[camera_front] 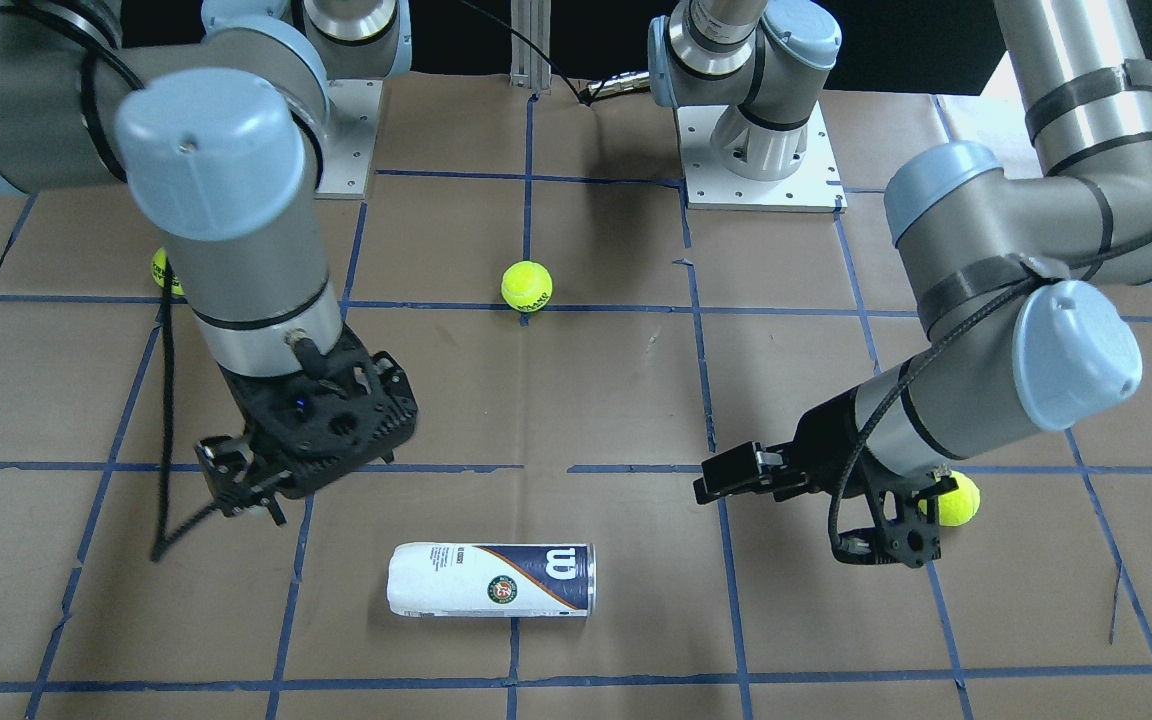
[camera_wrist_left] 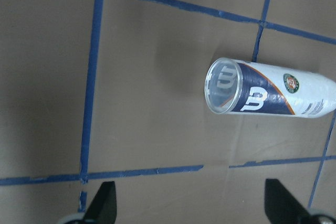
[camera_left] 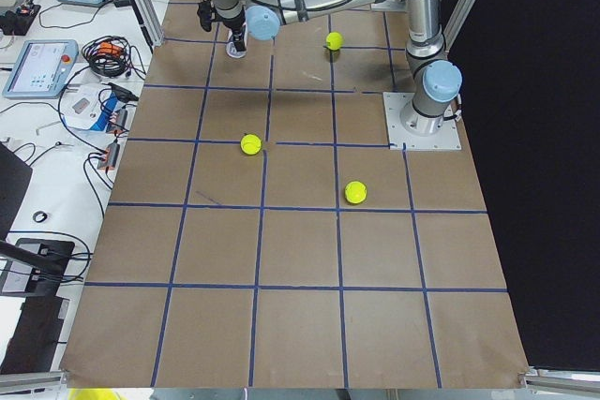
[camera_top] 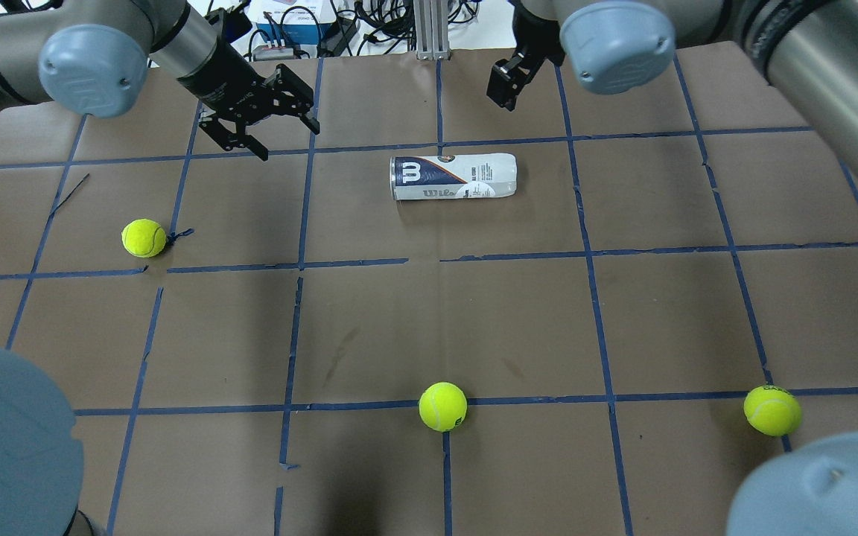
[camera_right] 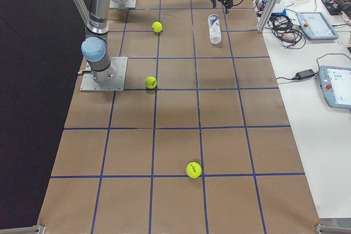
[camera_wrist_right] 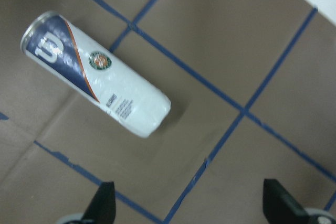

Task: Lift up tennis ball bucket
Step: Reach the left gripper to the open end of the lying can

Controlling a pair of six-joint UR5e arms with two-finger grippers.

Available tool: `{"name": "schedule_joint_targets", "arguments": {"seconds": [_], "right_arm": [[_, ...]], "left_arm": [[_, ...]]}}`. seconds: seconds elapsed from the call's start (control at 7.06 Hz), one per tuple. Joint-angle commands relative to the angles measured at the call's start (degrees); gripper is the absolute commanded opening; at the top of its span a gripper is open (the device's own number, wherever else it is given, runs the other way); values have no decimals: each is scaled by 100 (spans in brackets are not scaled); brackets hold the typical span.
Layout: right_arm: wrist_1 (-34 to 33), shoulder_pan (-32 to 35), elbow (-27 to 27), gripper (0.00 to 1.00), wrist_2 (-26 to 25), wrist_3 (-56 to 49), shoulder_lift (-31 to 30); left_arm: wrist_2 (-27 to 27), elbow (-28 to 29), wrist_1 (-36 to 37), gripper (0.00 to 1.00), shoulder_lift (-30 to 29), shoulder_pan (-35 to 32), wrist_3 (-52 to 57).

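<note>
Tennis ball bucket (camera_top: 453, 177) lies sideways on the bench (camera_top: 474, 320); only left wrist cam sees into its end. Left claw (camera_wrist_left: 191, 205), right claw (camera_wrist_right: 191, 205): both spread.

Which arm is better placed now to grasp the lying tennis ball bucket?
Probably the left. Both grippers are open, away from the tennis ball bucket. The closing line of the right gripper crosses it at a slant; that of the left gripper runs along its length, needing more wrist turn, but it is lower.

Overhead opposite front, both wrists downward, sharing tennis ball bucket (camera_wrist_left: 270, 88)
</note>
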Motion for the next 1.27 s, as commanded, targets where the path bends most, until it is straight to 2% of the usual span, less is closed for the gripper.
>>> {"name": "schedule_joint_targets", "arguments": {"seconds": [0.0, 0.14, 0.28, 0.57, 0.71, 1.13], "right_arm": [[1374, -502, 505, 100, 23, 1325, -888], [1850, -747, 524, 100, 6, 1390, -1136], [2072, -924, 533, 100, 58, 1382, -1147], [2066, -926, 577, 100, 50, 1678, -1139], [2092, -926, 560, 100, -2, 2020, -1199], [2013, -821, 542, 100, 85, 3233, -1174]], "left_arm": [[-619, 15, 264, 100, -429, -124, -12], [-1024, -3, 544, 100, -657, -186, -30], [-1124, -3, 877, 100, -946, -283, -65], [-2218, -282, 1659, 100, -1230, -371, -345], [-2694, -484, 1793, 100, -1248, -371, -337], [-2821, -706, 2697, 98, -1634, -371, -328]]}}
